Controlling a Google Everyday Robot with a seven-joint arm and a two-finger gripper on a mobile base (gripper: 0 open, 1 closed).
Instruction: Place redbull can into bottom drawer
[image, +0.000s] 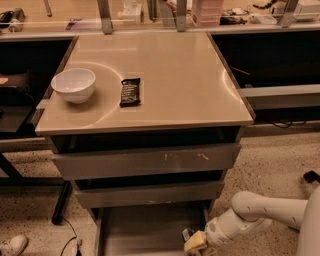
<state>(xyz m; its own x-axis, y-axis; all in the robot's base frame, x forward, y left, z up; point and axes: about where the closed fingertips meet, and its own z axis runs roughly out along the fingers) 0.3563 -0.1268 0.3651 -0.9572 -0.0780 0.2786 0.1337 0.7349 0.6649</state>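
Note:
The bottom drawer (145, 225) is pulled open below the two closed drawer fronts, and its flat grey floor shows. My gripper (195, 243) is low over the drawer's right side, at the end of the white arm that comes in from the right. It is shut on the redbull can (187, 234). Only a small silver end of the can shows at the gripper's left. The rest of the can is hidden by the yellowish fingers (196, 241).
A white bowl (73, 84) and a dark candy bar (130, 91) lie on the beige tabletop (175, 75). The scratched top drawer front (145, 160) and the middle drawer front (150, 194) are closed. A shoe (12, 245) and a cable lie on the floor at left.

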